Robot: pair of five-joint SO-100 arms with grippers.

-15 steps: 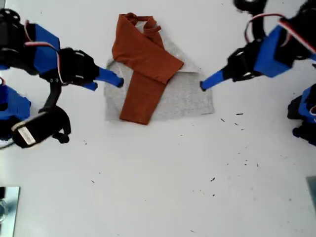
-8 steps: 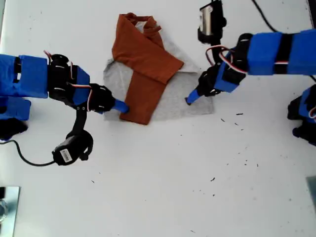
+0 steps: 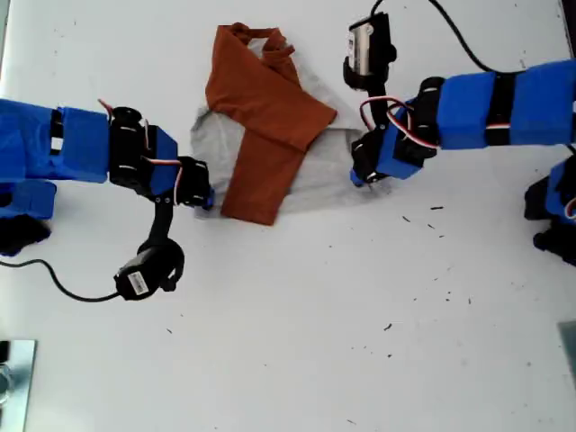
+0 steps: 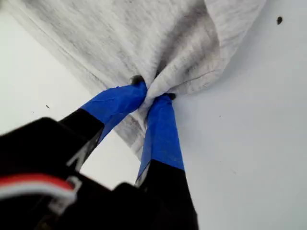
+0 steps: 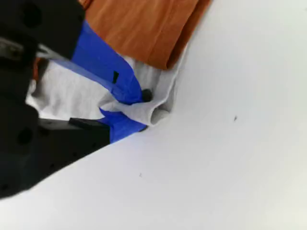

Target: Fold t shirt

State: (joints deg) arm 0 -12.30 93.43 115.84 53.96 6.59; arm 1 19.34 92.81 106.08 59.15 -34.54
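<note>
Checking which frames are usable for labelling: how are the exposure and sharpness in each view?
Exterior view: table nearly blown out white, t shirt readable. First wrist view: grey cloth and fingers sharp, dark blurred housing fills one corner. Second wrist view: soft, fingers slightly blurred.

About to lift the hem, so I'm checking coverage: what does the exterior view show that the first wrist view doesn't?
Exterior only: the rust-orange sleeves folded across the shirt, and my second end effector at the hem corner on that view's left. First wrist only: my first end effector pinching bunched fabric. Both: the light heather-grey t shirt on the white table.
</note>
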